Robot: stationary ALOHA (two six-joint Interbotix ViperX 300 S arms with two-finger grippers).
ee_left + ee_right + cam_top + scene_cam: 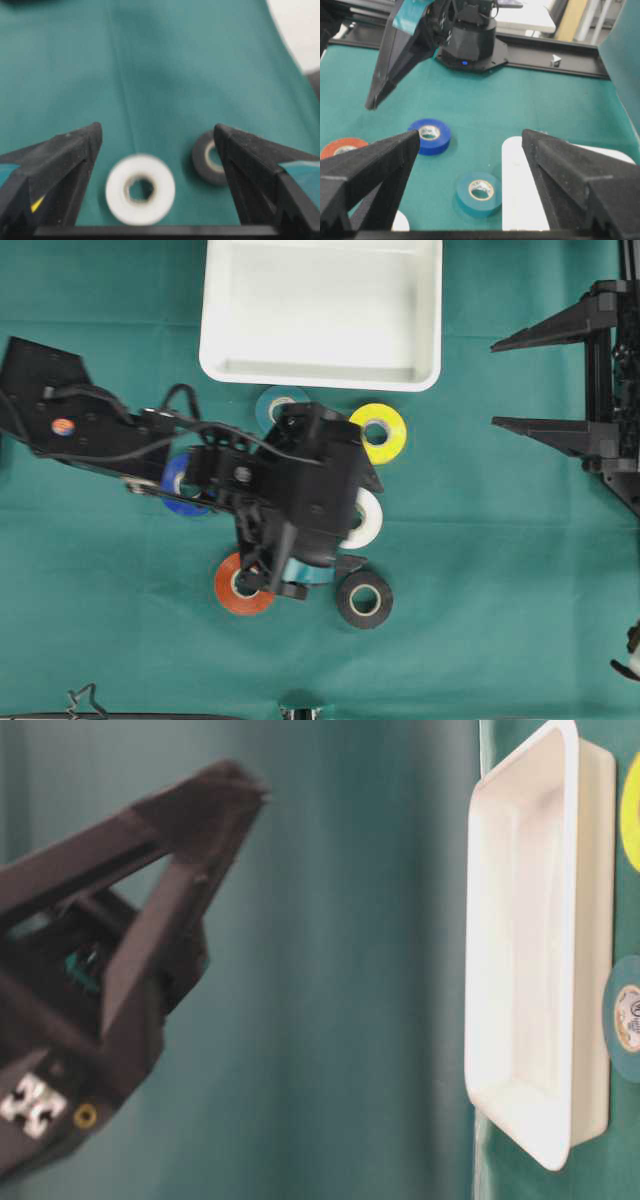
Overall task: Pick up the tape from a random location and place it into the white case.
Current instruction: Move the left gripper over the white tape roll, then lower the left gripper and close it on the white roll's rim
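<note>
White case (322, 370) at 12 o'clock of the green cloth (500, 590), long axis running 9-to-3, open side up, nothing seen inside.

Tape rolls lie flat in a cluster just below it: yellow roll (381, 431) at 1 o'clock of the cluster, teal roll (275, 405) near the case's lower rim, blue roll (178, 490) at 9, white roll (366, 520) at 3, orange roll (238, 586) at 7, black roll (364, 599) at 5.

Left gripper (157, 145) hangs over the white roll, jaws spread wide, nothing held; contact unclear through blur.

Right gripper (505, 382) at 3 o'clock, jaws apart, empty.
</note>
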